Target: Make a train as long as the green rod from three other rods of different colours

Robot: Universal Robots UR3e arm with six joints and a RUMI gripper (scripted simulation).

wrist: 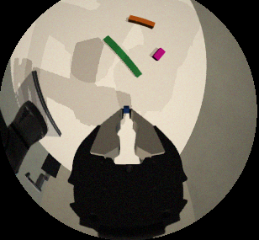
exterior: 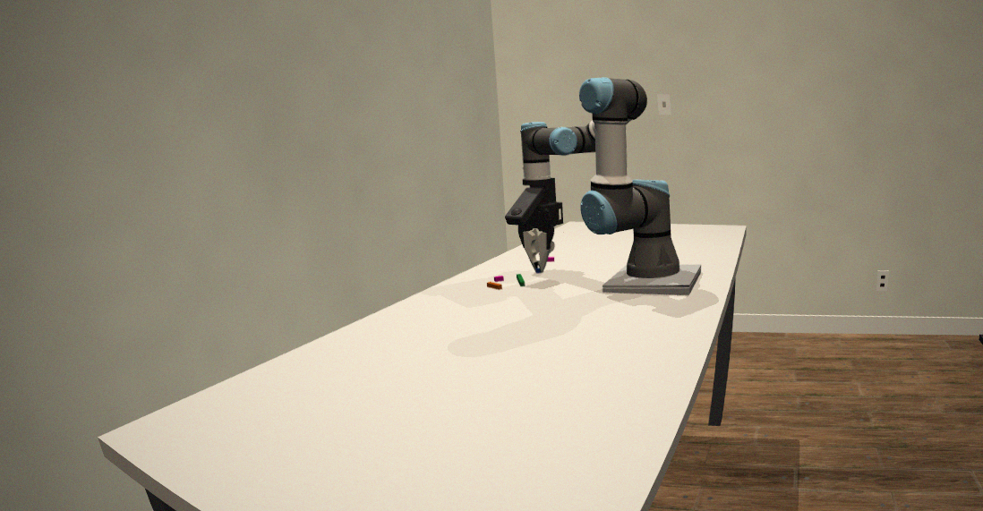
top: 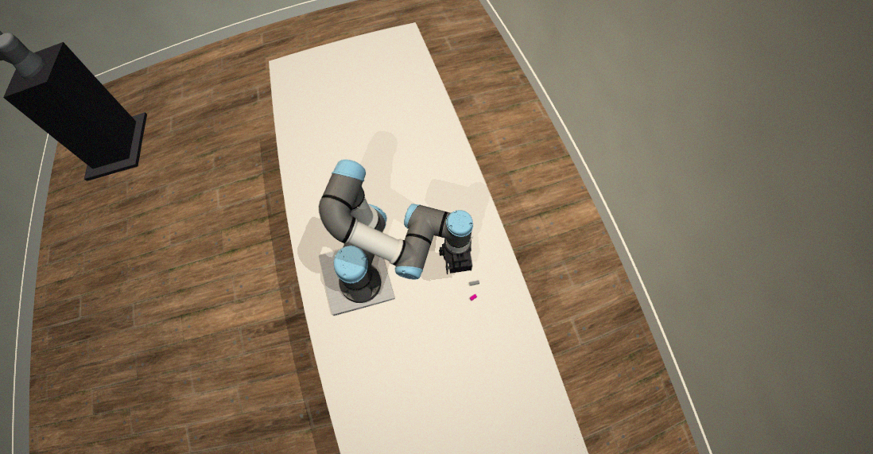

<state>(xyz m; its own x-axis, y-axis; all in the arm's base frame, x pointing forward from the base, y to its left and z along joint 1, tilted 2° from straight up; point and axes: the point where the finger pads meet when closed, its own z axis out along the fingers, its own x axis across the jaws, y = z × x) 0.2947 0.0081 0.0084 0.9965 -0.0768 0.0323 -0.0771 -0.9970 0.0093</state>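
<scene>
My gripper (exterior: 538, 268) (wrist: 126, 109) points down and is shut on a small blue rod (wrist: 126, 109). It is low over the table; whether the rod touches the top I cannot tell. The green rod (exterior: 520, 279) (wrist: 123, 56) lies flat, ahead of the fingers in the wrist view. An orange rod (exterior: 493, 285) (wrist: 141, 21) lies beyond it, and one magenta rod (exterior: 499, 278) (wrist: 159, 54) to its right. A grey rod (top: 474, 283) lies near another magenta rod (top: 473, 296) (exterior: 550, 259), apart and at an angle. The arm hides the fingertips in the top view.
The arm's base plate (top: 388, 292) (exterior: 643, 288) stands on the white table (top: 440, 389) (exterior: 385, 397). The table's long edge runs beyond the rods, on the side away from the base. A black pedestal (top: 73, 109) stands on the floor, off the table.
</scene>
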